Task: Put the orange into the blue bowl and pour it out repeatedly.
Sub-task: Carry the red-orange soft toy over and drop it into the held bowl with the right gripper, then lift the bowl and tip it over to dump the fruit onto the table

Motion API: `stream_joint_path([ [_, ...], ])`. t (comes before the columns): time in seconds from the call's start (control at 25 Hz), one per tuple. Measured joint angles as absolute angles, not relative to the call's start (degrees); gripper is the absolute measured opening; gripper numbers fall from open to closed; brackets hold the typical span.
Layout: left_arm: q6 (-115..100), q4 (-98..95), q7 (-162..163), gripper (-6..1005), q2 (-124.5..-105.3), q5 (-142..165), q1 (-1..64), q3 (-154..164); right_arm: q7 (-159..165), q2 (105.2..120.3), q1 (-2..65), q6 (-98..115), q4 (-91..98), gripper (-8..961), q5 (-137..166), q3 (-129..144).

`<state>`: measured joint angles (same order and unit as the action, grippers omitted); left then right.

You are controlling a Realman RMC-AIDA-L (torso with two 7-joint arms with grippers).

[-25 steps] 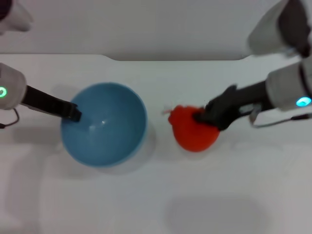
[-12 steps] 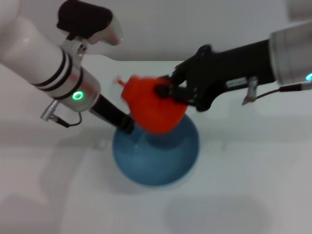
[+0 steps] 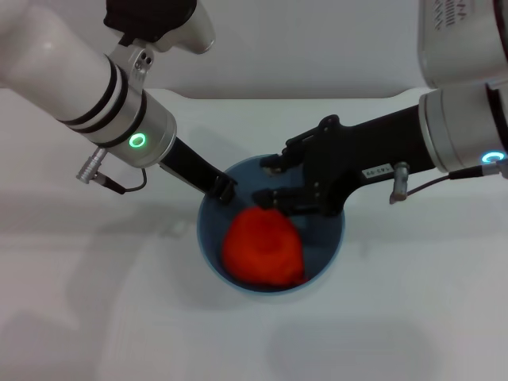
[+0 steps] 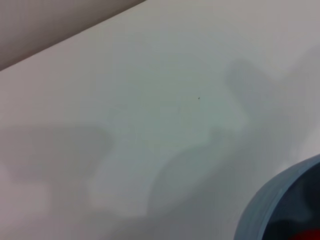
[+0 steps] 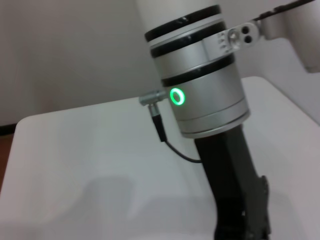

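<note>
Orange [image 3: 263,248]: lay inside the blue bowl [image 3: 329,255], free of both grippers.
Bowl: held above the white table [image 3: 413,317].
Right gripper [image 3: 268,181]: fingers spread, above the bowl's far rim.
Left gripper [image 3: 223,189]: pinched the bowl's rim; fingertips partly hidden.
Writing: small white label on the right gripper, unreadable.

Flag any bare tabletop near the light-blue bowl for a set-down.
Bare white table runs in front of the round light-blue bowl and out to either side of it. The bowl itself is crowded: the red-orange orange lies inside, the left gripper is at its far rim, and the open right gripper hangs over it.
</note>
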<state>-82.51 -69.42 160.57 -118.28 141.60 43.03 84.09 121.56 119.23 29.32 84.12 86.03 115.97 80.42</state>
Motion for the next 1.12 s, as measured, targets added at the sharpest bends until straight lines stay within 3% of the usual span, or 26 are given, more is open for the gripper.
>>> stream_joint_path([
  [0.16,-81.79,-69.64,160.26,-1,-118.21,142.27,42.62,84.21,122.54,119.32,28.43,84.13,87.54,408,115.96,77.34],
  [0.32,-76.96,-74.46,159.99,-1,-118.16,145.5,39.23,85.57,130.92,119.01,28.07,86.06,89.18,407,120.26,69.85],
  [0.76,-42.57,-97.49,157.54,-2,-118.08,159.22,15.97,100.93,139.89,118.76,24.59,98.36,88.26,407,131.64,48.99],
  [1.12,-14.7,-94.7,146.89,-1,-118.37,165.64,6.85,115.26,140.8,118.6,23.88,99.02,84.13,408,136.16,43.63],
])
